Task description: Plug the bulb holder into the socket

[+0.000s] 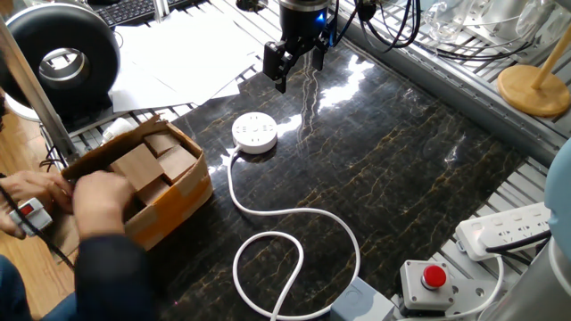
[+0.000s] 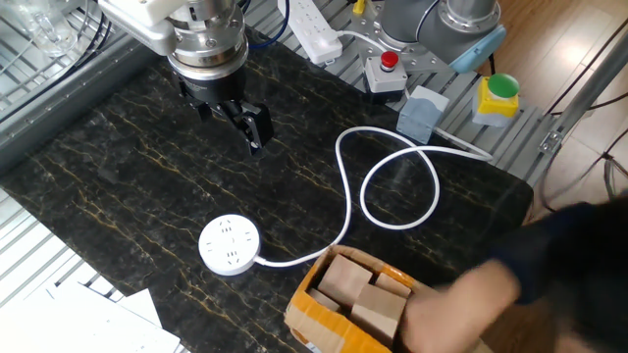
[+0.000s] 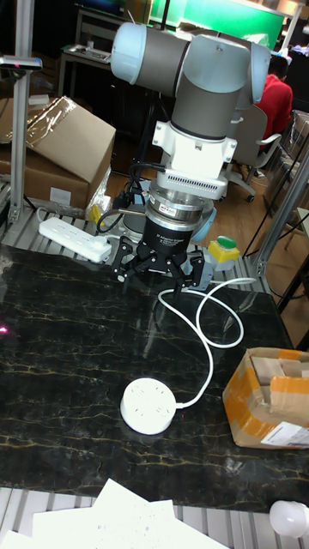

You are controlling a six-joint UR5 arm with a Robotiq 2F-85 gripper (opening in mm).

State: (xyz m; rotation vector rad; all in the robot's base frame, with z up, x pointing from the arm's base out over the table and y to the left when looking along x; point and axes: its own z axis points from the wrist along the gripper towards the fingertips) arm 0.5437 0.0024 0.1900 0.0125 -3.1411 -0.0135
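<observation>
The round white socket lies flat on the dark marble table, and its long white cord loops toward the near edge. It also shows as the socket and the socket. My gripper hangs open and empty above the table, behind the socket and well apart from it; it is also seen as the gripper and the gripper. The bulb holder, white with a red switch, is off the table at the far left, in a person's hand.
A cardboard box of wooden blocks stands at the table's left edge, with a person's blurred arm beside it. A power strip and a grey box with a red button sit at the near right. A light bulb lies behind the box.
</observation>
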